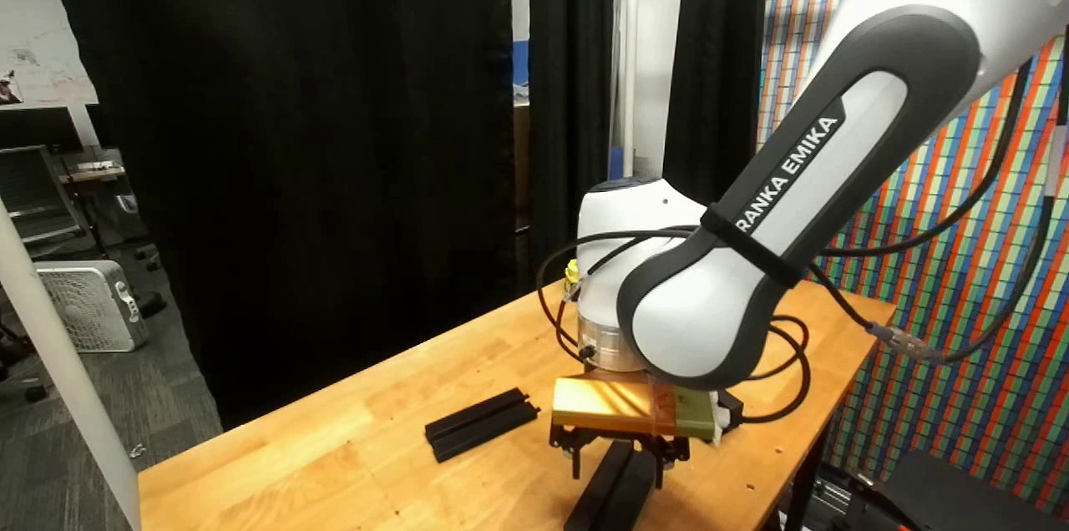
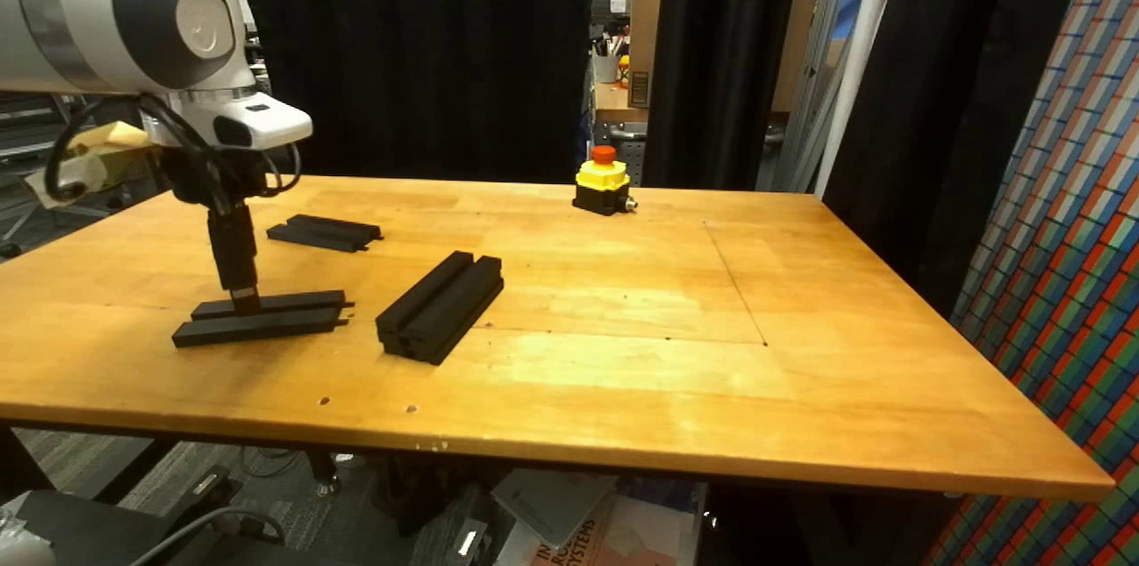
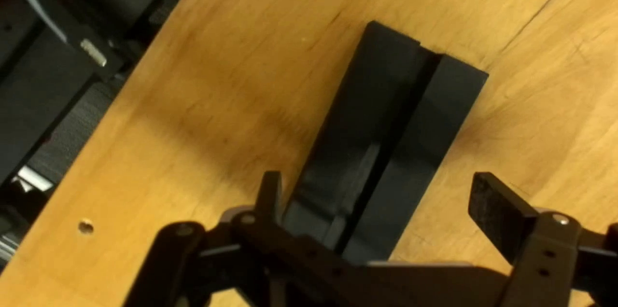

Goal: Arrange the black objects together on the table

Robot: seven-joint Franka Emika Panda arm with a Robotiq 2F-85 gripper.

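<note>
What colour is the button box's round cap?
Red; the cap shows best in an exterior view.

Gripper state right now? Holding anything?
Gripper: open, nothing held; jaws spread apart, one to each side of a black object.

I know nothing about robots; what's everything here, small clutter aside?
table: one, light brown, in all three views
black objects: at least three, black, on the table
button box: one, yellow, red and black, on the table
curtains: several, black, behind the table
patterned covering: one, multicoloured, beside the table
box fan: one, white, background floor
whiteboard: one, white, background
cardboard box: at least one, brown, between curtains
cup: one, pale, between curtains
arm: one, white and grey, above the table
gripper: one, black, open, pointing down at one of the black objects
</note>
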